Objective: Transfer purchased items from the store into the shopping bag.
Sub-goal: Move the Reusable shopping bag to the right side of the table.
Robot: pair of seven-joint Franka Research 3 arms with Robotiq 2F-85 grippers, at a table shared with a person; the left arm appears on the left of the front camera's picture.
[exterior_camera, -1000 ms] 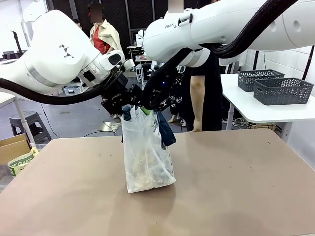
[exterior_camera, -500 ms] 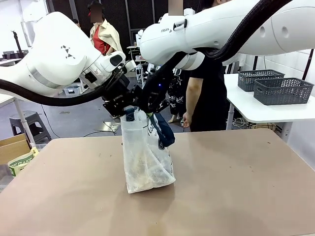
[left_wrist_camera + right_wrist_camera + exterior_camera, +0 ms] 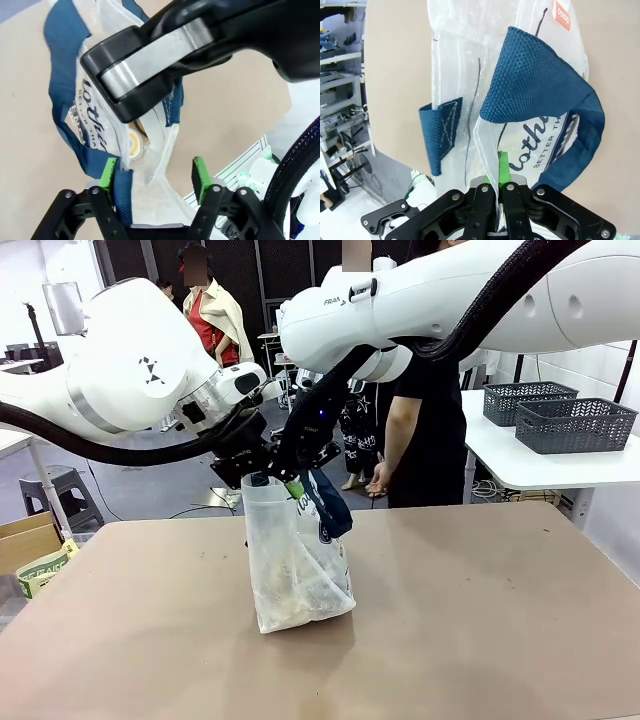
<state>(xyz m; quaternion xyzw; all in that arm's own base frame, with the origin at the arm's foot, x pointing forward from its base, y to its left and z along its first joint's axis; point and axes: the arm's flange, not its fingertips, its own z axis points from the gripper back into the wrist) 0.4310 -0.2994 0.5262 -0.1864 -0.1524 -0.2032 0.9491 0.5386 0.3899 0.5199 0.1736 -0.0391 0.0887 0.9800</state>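
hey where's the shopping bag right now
In the front view the shopping bag stands left of the table's centre, its top between the left gripper and right gripper.

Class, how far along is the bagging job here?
Done: purchased items already lie at the bottom of the shopping bag. In hand: right gripper is shut on the bag's rim; left gripper straddles the opposite edge, jaws apart. What remains can't be judged from these views.
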